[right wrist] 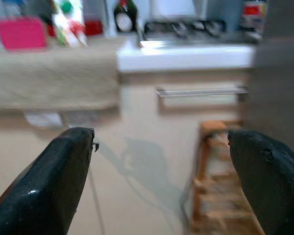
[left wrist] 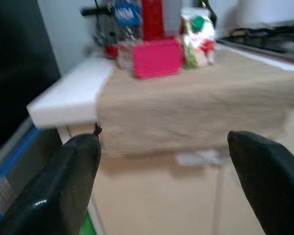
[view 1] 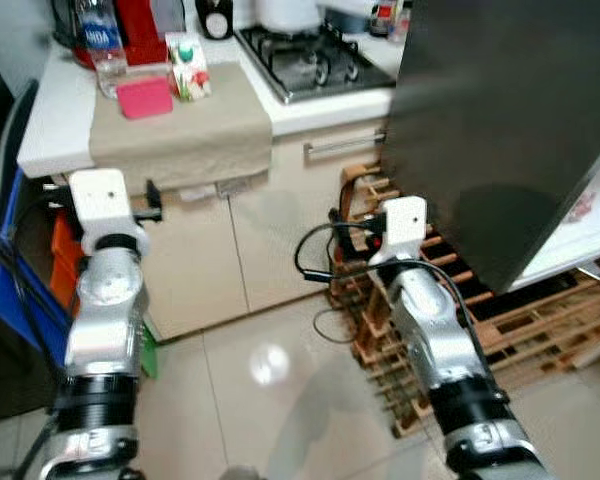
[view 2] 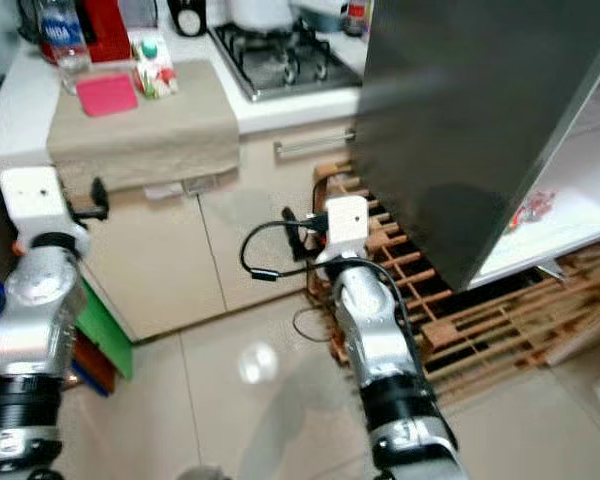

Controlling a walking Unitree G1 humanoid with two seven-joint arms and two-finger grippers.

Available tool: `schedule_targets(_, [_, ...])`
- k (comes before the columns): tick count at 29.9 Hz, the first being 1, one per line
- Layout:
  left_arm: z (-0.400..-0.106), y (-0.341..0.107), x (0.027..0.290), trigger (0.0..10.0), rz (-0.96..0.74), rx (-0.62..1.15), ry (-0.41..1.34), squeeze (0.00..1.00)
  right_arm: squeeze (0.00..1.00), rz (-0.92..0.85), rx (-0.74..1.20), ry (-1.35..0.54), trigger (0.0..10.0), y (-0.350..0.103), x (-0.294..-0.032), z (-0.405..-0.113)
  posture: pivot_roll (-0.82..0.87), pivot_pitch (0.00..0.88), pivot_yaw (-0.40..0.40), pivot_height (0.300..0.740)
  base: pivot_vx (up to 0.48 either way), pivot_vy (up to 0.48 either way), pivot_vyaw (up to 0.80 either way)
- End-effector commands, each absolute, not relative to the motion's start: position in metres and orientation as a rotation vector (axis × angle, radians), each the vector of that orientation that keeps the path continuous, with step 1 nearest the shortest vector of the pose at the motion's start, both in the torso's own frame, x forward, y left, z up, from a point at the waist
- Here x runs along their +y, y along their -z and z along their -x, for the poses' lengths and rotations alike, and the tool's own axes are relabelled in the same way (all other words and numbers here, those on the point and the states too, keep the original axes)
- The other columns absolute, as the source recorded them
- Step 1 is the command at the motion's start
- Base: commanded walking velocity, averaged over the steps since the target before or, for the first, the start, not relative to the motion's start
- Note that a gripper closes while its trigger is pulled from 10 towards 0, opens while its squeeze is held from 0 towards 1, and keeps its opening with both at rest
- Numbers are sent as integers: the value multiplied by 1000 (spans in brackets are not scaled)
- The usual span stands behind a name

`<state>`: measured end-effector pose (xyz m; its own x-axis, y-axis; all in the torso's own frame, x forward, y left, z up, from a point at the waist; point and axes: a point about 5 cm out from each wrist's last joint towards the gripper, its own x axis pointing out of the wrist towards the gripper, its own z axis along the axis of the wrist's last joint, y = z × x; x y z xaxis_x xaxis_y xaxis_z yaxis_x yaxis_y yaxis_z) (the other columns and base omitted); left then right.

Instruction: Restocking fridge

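1. Left gripper [left wrist: 161, 171]: released, fingers spread wide, empty, held in front of the near edge of the table [view 1: 55, 125].
2. Right gripper [right wrist: 161, 176]: released, fingers spread wide, empty, held before the cabinet drawer handle [right wrist: 201, 91].
3. Task items stand at the far left of the table on a beige cloth [view 1: 185, 130]: pink box [view 1: 145, 97], juice carton [view 1: 188, 66] just right of it, water bottle [view 1: 100, 40] behind.
4. Fridge door [view 1: 500, 120]: open, on the right, above a wooden rack [view 1: 420, 330] on the floor.
5. Gas hob [view 1: 310, 60]: right of the cloth.
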<state>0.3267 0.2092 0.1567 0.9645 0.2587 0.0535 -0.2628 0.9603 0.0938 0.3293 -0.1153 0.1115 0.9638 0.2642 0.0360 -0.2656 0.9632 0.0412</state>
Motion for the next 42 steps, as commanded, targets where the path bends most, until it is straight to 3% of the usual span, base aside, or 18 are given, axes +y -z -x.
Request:
schedule_targets(1, [-327,-155,217,10000,-105,-20,-292,0,31,-58,-54,-279,10000,-116,-112,-329,86,0,0,740,0,0,581])
schedule_targets(7, [-329,-158,203,10000,-55,-59,-212,0,43,-38,-50,-285,10000,-115,-119,-326,75,0,-21,740,0,0,581])
schedule_targets(12, [-328,-158,186,10000,-139,-96,-100,0,90,-25,-78,-213,10000,-123,-128,-331,56,0,-33,740,0,0,549])
schedule_targets(27, [-311,-136,183,10000,-139,8,45,0,184,-85,-9,-89,10000,-113,-151,-330,58,0,-52,740,0,0,493])
schedule_targets(32, [-308,-146,172,10000,-155,-54,152,0,141,-87,-8,-114,10000,-115,-146,-333,64,0,-66,740,0,0,484])
schedule_targets(36, [-314,-164,170,10000,-157,-142,156,0,55,-25,-134,-53,10000,-134,-150,-333,65,0,-66,740,469,0,0])
schedule_targets(39, [-316,-187,168,10000,-140,-254,159,0,51,21,-275,17,10000,-160,-157,-332,62,0,-60,740,469,0,0])
schedule_targets(42, [-317,-196,165,10000,-109,-291,189,0,51,22,-261,8,10000,-160,-156,-334,61,0,-52,740,469,0,0])
